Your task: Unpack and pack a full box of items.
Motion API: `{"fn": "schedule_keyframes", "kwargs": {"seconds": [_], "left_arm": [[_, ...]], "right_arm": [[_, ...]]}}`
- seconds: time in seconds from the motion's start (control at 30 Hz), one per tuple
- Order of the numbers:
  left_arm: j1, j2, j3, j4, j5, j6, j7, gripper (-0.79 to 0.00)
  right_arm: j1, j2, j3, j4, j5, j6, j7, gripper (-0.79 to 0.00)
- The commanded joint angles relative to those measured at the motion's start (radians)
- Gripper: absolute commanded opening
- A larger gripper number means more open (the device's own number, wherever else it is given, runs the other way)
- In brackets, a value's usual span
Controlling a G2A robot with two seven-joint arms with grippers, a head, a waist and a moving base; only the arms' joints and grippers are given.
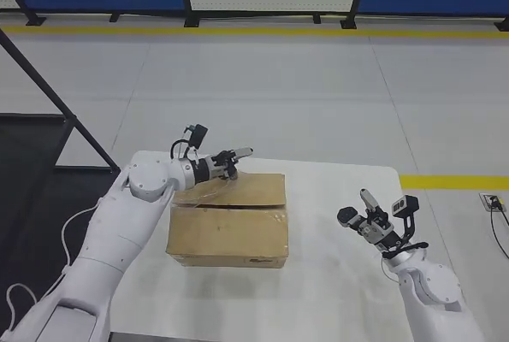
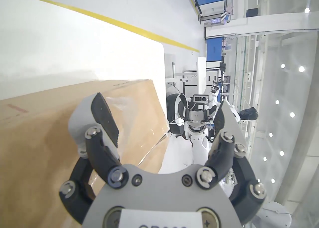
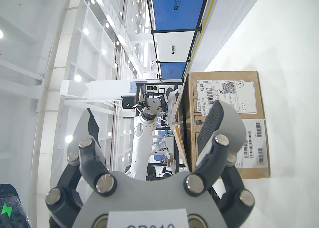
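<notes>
- The white surface [image 1: 340, 256] carries one thing that I can see, the box.
- The brown cardboard box [image 1: 228, 227] lies on the left part of the surface, in front of the left arm. Its top flaps are down, with a dark seam between them. In the left wrist view the box [image 2: 49, 126] is just beside the fingers, and the right wrist view shows its end face [image 3: 224, 124] from farther away.
- My left gripper [image 1: 237, 156] is above the far edge of the box top. From the wrist camera the left gripper [image 2: 162, 104] is spread wide and holds nothing. One finger is over the box top and the other is past its edge.
- My right gripper [image 1: 361, 209] is above the right part of the surface, well apart from the box. Here too the right gripper [image 3: 153, 111] is spread wide and holds nothing.
- A white label [image 3: 224, 94] is on the box's end face.
- Some clear film [image 2: 124, 106] lies on the box top near the left finger. I cannot tell if they touch.
</notes>
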Motion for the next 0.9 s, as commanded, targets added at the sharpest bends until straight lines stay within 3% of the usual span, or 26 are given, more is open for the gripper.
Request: {"fn": "schedule_keyframes", "kwargs": {"seconds": [0.0, 0.4, 0.87], "left_arm": [[-0.003, -0.007, 0.000, 0.018, -0.026, -0.019, -0.007, 0.000], [-0.010, -0.023, -0.026, 0.074, -0.148, -0.068, -0.131, 0.000], [0.026, -0.008, -0.059, 0.004, -0.155, -0.085, -0.231, 0.000]], "right_arm": [[-0.001, 0.001, -0.002, -0.004, -0.003, 0.002, -0.003, 0.000], [0.000, 0.008, -0.011, -0.012, -0.005, 0.007, -0.012, 0.000], [0.020, 0.012, -0.033, 0.007, 0.005, 0.004, -0.012, 0.000]]}}
